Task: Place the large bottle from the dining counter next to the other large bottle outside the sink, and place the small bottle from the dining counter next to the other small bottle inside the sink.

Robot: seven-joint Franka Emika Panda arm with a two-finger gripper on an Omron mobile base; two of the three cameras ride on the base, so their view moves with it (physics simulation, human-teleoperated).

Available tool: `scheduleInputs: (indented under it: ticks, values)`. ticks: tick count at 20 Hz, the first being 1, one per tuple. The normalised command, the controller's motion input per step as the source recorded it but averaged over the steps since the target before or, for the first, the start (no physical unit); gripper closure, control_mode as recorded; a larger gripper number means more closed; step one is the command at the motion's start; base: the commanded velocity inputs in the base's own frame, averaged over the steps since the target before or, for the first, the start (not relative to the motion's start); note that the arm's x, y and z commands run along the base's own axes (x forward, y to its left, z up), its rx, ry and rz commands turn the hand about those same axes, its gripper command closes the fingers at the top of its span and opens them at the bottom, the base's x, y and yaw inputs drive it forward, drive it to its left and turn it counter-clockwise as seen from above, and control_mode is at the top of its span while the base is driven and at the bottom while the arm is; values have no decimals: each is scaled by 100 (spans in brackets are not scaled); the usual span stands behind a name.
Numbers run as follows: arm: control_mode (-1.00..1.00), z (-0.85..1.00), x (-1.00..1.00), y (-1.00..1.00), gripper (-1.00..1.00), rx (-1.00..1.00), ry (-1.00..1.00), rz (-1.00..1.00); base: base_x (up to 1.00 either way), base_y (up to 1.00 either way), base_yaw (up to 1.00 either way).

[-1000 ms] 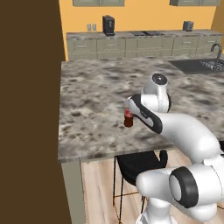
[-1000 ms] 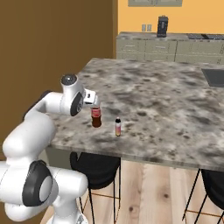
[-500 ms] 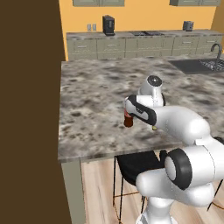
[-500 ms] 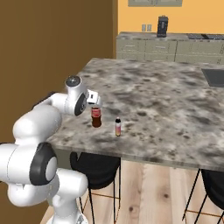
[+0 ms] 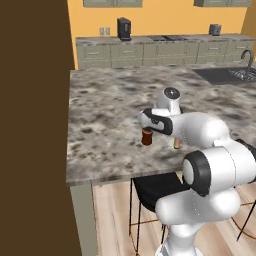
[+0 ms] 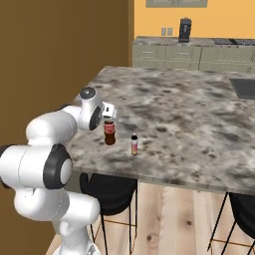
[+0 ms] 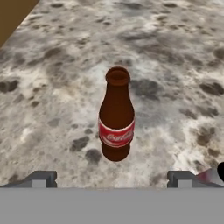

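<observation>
The large bottle (image 7: 116,118), brown glass with a red label, stands upright on the dining counter (image 5: 105,125) near its front edge. My gripper (image 7: 111,179) hangs just above and in front of it, open, with the fingertips (image 7: 40,178) spread wider than the bottle and touching nothing. From the base, the gripper (image 6: 110,118) sits over the large bottle (image 6: 109,132), and the gripper (image 5: 148,124) hides the top of the large bottle (image 5: 146,136). The small bottle (image 6: 134,144) stands a little to the right of it, also the small bottle (image 5: 176,143). The other large bottle and other small bottle are out of view.
The sink (image 5: 222,75) with its faucet (image 5: 247,56) lies at the counter's far right. A brown wall panel (image 5: 32,125) borders the counter's left side. Black stools (image 6: 107,191) stand under the front edge. Cabinets (image 5: 150,50) line the back wall.
The arm's elbow and forearm have swung in closer over the counter edge. The hand stays above the large bottle, jaws still open. Both bottles stand where they were.
</observation>
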Motion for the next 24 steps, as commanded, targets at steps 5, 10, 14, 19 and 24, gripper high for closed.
scheduleInputs:
  ticks: [5,10,14,19,24]
  values:
    - [-100,-16,30,0,-100,0,0,0,0,0,0]
    - [-100,-16,25,0,-100,0,0,0,0,0,0]
    - [-100,-16,23,0,-100,0,0,0,0,0,0]
    - [-100,-14,21,0,-100,0,0,0,0,0,0]
    - [-100,-12,16,0,-100,0,0,0,0,0,0]
